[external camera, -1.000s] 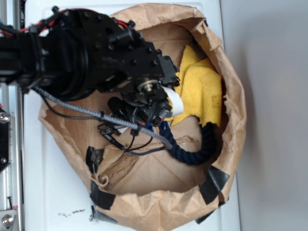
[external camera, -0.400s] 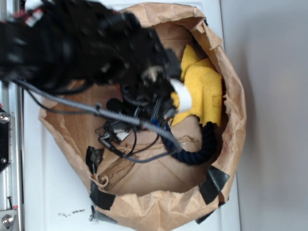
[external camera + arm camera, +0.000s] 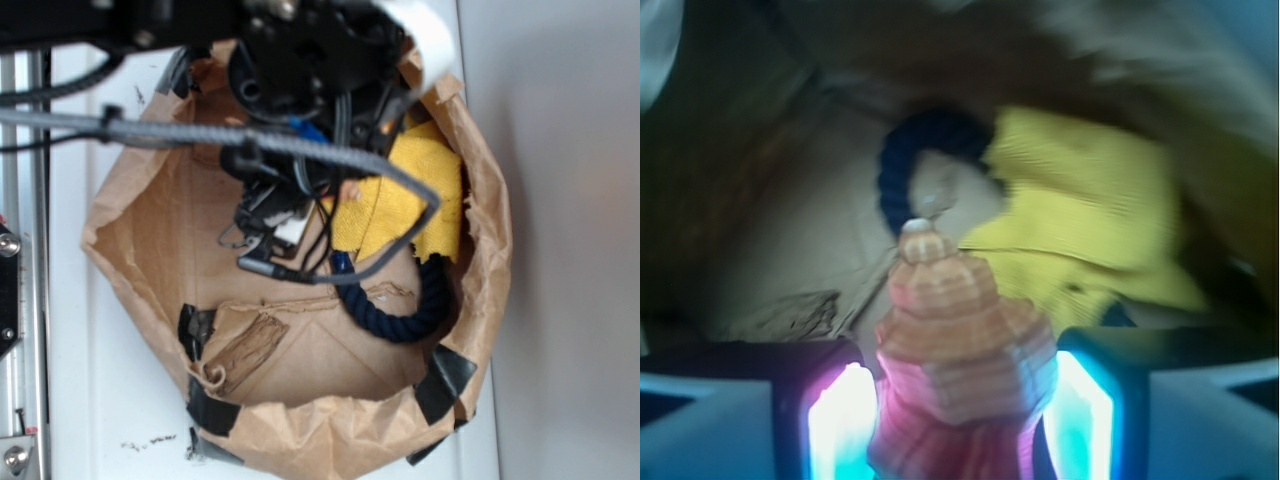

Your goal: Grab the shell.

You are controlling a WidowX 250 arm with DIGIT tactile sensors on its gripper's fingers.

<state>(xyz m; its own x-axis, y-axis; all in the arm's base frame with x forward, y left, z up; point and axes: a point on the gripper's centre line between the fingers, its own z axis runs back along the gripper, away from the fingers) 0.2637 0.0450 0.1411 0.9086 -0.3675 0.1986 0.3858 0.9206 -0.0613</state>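
1. Shell (image 3: 960,370) seated between the two lit finger pads (image 3: 843,425), ridged body pressed against both, pale tip pointing away from the wrist camera toward the bag floor.
2. Long axis of shell running along the fingers' reach, not across them; thin spike end hidden below the frame edge, so its position not confirmed.
3. Gripper (image 3: 960,430) closed narrowly on the shell; pads touching the bulbous body on left and right sides, no gap visible.
4. Single arm (image 3: 300,60) reaching in from the upper left of the exterior view, wrist over the upper rim of the paper bag (image 3: 480,330), cables trailing below it. Shell itself not clearly identifiable in that view; only a small orange spot under the wrist.
5. Below and beyond the shell: yellow cloth (image 3: 1090,200) to the right, dark blue rope (image 3: 910,150) curled just beside it, torn cardboard scrap (image 3: 245,350) lying apart near the lower left of the bag.
6. Wrist view blurred, indicating motion; direction not determinable from this alone.
7. Judgement: grasp made; shell appears clear of the bag floor. Risk: rounded ridged body could pivot or slip between the flat pads.
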